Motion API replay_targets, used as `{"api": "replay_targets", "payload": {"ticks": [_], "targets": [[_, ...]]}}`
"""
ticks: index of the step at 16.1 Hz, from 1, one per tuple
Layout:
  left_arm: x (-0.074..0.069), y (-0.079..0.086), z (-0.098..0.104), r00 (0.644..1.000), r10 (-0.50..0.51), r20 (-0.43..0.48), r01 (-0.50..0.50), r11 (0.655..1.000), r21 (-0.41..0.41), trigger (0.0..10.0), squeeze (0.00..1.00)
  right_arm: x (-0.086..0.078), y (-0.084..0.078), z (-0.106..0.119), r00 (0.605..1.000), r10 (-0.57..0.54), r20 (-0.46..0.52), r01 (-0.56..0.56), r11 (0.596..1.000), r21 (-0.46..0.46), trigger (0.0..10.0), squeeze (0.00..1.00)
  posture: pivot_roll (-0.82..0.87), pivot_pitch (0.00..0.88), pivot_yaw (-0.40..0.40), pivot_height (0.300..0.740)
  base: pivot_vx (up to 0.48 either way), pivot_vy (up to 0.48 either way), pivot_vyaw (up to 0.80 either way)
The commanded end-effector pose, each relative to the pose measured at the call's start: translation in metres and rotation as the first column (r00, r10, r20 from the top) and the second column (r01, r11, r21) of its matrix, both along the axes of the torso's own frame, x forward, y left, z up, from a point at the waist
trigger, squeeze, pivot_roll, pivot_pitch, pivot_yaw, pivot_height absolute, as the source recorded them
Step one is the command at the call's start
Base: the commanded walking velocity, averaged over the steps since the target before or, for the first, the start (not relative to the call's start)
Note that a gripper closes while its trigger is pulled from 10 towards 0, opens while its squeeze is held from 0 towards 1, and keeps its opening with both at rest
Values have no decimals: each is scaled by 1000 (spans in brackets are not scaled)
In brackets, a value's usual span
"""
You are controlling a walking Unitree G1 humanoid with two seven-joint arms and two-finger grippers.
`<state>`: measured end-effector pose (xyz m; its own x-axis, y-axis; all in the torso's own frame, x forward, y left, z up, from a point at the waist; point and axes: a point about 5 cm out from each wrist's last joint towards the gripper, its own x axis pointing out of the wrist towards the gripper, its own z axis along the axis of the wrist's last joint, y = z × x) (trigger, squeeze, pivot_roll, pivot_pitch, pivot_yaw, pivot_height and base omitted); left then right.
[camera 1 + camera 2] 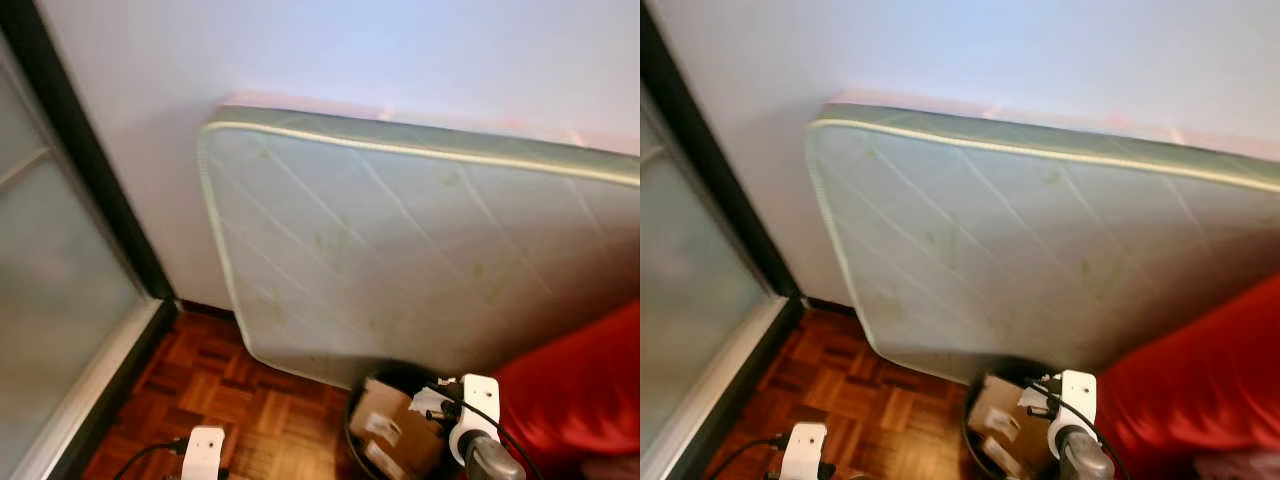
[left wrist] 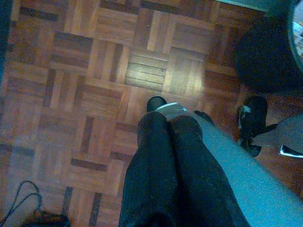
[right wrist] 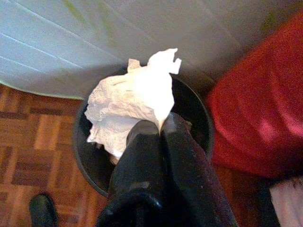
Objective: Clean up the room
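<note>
I am looking down at a wood parquet floor [image 1: 220,385] where a pale green quilted mattress [image 1: 400,250] stands on its edge, leaning against a white wall [image 1: 300,50]. A frosted glass door with a dark frame [image 1: 60,270] runs along my left side, and red fabric [image 1: 580,390] sits at my right.

My right gripper [image 3: 160,126] has its two black fingers pressed together on a crumpled white paper tissue [image 3: 132,106]. The wad billows out beyond the fingertips, its longer stretch lying across the line of the fingers, with one torn corner sticking up toward the mattress. It hangs directly over the mouth of a round black waste bin [image 3: 201,118], which stands on the floor against the foot of the mattress, just beside the red fabric. From my head cameras the bin [image 1: 355,425] holds crumpled brown cardboard or paper [image 1: 390,425].

My left gripper [image 2: 168,118] hangs low over bare parquet, its fingers closed against each other with nothing between them. A dark cable [image 2: 19,203] lies on the floor nearby.
</note>
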<state>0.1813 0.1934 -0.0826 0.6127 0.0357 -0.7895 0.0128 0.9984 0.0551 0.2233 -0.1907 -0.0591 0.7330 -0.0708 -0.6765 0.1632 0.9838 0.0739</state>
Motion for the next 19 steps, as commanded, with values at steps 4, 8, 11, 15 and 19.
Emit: {"api": "replay_targets", "payload": {"ticks": [4, 8, 11, 15, 19], "targets": [[-4, -1, -2, 1000, 2, -8, -2, 1000, -1, 10000, 0, -8, 0, -6, 998, 25, -59, -25, 1000, -5, 10000, 0, -12, 77, -43, 675, 0, 0, 0], [-4, 0, -2, 1000, 0, -5, 0, 1000, 0, 10000, 0, -9, 3, -7, 997, 36, -61, -36, 999, 3, 10000, 0, -10, 84, -42, 675, 0, 0, 0], [-4, 0, -2, 1000, 0, -2, 0, 1000, 1, 10000, 0, -12, 3, -9, 997, 33, -74, -33, 999, 7, 10000, 0, -9, 86, -41, 675, 0, 0, 0], [-4, -1, -2, 1000, -4, 2, 4, 1000, 2, 10000, 0, -15, 6, -11, 995, 51, -90, -50, 999, 15, 10000, 0, -7, 89, -40, 640, 0, 0, 0], [-4, -2, -2, 1000, -7, 3, 7, 1000, 1, 10000, 0, -15, 5, -11, 995, 51, -85, -50, 999, 9, 10000, 0, -9, 91, -40, 640, 0, 0, 0]]}}
